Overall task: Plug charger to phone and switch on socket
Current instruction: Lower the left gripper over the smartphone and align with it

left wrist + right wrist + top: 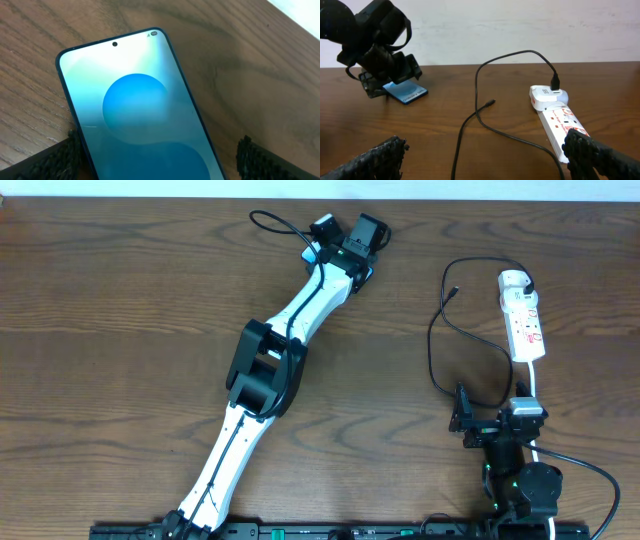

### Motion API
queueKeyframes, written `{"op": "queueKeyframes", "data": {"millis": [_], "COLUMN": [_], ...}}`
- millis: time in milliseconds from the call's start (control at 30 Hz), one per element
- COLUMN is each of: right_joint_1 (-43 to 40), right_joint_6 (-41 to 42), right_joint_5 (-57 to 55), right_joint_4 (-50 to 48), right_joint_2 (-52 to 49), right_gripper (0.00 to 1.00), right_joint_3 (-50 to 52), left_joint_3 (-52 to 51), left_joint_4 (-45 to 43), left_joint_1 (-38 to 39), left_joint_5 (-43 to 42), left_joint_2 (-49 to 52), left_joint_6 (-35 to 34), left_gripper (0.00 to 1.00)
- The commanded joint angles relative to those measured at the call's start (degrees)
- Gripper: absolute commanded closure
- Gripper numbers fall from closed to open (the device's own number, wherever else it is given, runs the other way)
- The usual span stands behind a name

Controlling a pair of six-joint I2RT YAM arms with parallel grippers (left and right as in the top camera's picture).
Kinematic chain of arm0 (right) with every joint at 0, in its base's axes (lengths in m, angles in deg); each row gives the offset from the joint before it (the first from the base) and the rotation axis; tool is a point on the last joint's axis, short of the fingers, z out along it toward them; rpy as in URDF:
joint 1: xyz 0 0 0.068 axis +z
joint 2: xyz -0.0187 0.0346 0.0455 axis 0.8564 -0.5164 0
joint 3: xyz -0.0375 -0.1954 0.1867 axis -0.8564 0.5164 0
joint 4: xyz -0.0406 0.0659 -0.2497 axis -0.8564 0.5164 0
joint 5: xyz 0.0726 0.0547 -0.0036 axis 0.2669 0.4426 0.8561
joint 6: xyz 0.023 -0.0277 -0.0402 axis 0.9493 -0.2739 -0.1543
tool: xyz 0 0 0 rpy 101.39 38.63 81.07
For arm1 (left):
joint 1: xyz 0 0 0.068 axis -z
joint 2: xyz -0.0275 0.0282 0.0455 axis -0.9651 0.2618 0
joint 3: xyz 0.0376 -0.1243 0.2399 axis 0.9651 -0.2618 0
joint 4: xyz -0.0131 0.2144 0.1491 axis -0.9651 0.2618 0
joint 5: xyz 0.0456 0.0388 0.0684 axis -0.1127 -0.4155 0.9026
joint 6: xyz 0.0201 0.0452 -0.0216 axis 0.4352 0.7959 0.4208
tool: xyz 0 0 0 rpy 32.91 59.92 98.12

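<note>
While the L gripper [157, 162] hangs over the phone [145, 110] at the table's [120, 330] far centre, its fingers [55, 160] are spread, one on each side of the phone's lower part, not pinching it. Phone lies flat, screen up, lit blue. To the right, the charger [432, 350] loops on the wood. Its connector tip [491, 103] is loose, well apart from phone, and its plug [555, 82] is at the far end of the socket [525, 325]. R gripper [485, 155] is by the socket's near end, fingers wide apart, holding nothing.
</note>
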Motion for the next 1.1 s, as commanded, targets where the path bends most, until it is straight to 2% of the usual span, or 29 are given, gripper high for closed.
{"op": "queueKeyframes", "data": {"millis": [0, 900, 1067], "right_joint_1": [-0.3, -0.3, -0.3], "right_joint_6": [-0.9, -0.9, -0.9], "right_joint_5": [-0.7, -0.7, -0.7], "right_joint_4": [0.3, 0.3, 0.3], "right_joint_2": [0.3, 0.3, 0.3], "right_gripper": [0.01, 0.01, 0.01], "right_joint_3": [0.1, 0.1, 0.1], "left_joint_3": [-2.3, -2.3, -2.3], "left_joint_4": [2.6, 3.3, 3.8], "left_joint_1": [-0.2, -0.1, -0.1], "left_joint_5": [-5.8, -6.3, -6.8], "left_joint_2": [7.5, 12.0, 13.5], "left_joint_6": [-0.1, -0.3, 2.5], "left_gripper": [0.02, 0.02, 0.01]}}
